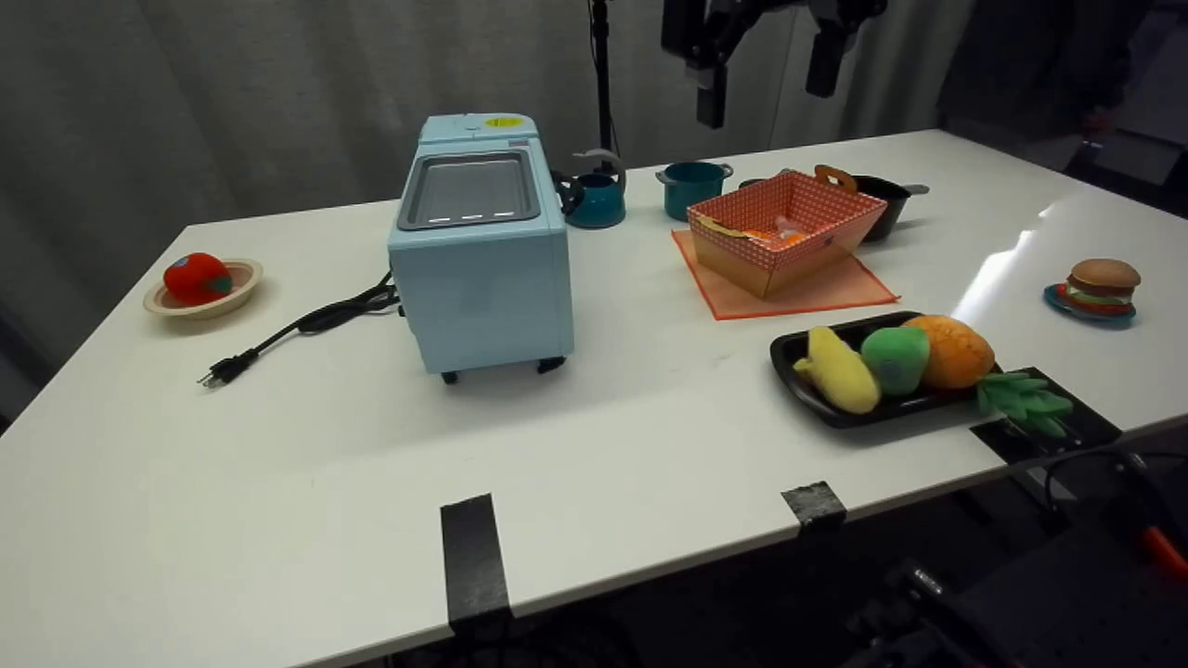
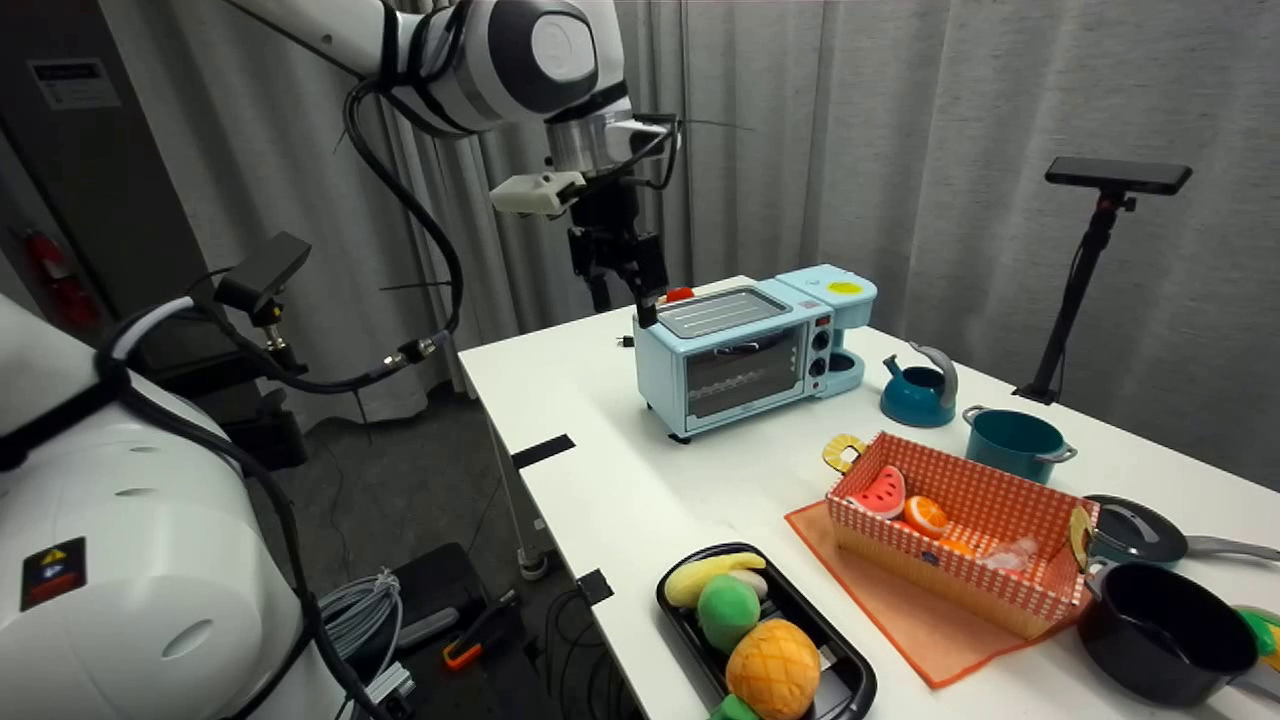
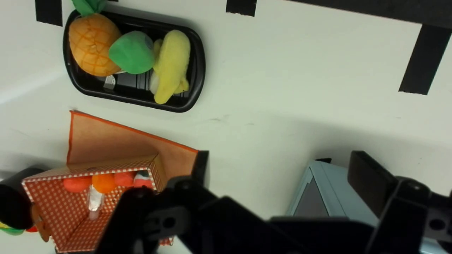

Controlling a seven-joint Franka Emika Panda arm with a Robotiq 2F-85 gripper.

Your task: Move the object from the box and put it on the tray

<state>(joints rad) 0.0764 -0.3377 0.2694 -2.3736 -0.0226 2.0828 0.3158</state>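
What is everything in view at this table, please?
box: one, red-checked, on cloth
cloth: one, orange, under box
toy food: several, red and orange, in box
clear item: one, translucent, in box
tray: one, black, on table
plush fruits: at least three, yellow, green, orange, in tray
appliance: one, light blue, on table
cord: one, black, by appliance
kettle: one, teal, by appliance
pots: two, teal and black, by box
pan: one, dark, by box
toy burger: one, mostly brown, on blue plate
red fruit: one, red, on cream plate
tape: several, black, table edge
arm: one, white, over table
tool: one, black, open above table
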